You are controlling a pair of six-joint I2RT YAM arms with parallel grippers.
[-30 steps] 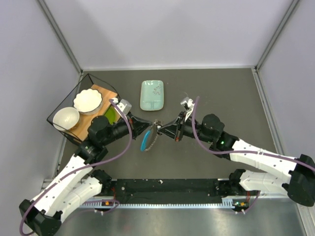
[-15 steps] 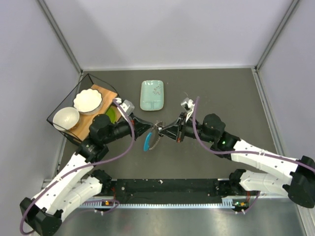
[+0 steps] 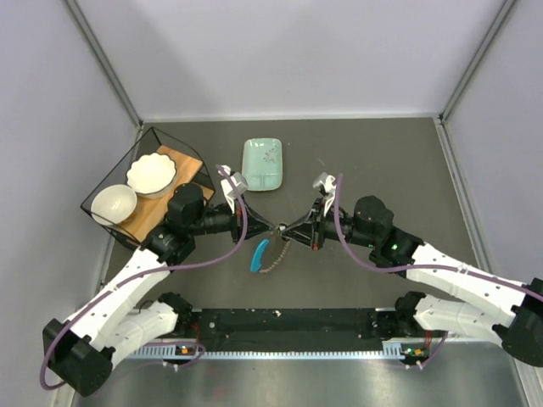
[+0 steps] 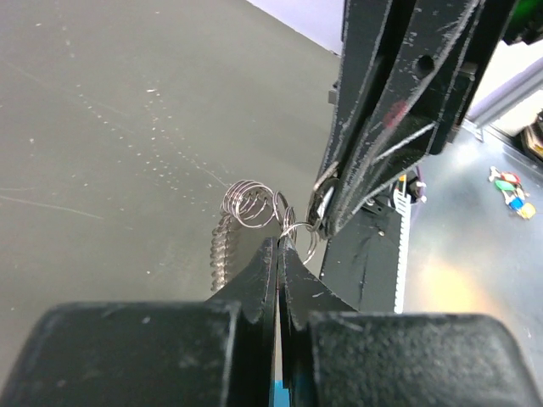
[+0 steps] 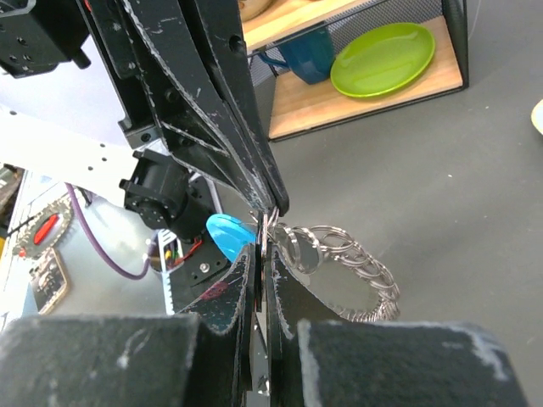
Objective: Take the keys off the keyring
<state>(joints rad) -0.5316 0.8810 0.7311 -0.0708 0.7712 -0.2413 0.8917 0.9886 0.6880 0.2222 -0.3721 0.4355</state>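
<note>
The keyring hangs between my two grippers above the table's middle. Its bright blue tag and a coiled wire spring dangle below. My left gripper is shut on a thin wire ring of the cluster. My right gripper is shut tip to tip against it, on a thin wire ring too. The blue tag and the coiled spring show beside the right fingers. The keys cannot be made out.
A pale green rectangular dish lies behind the grippers. A black wire rack at the left holds two white bowls on a wooden shelf. Under the shelf sit a green plate and a blue mug.
Both grippers have shifted right and slightly toward the near edge with the keyring. The left arm has stretched out further. The blue tag and coiled spring now hang lower.
</note>
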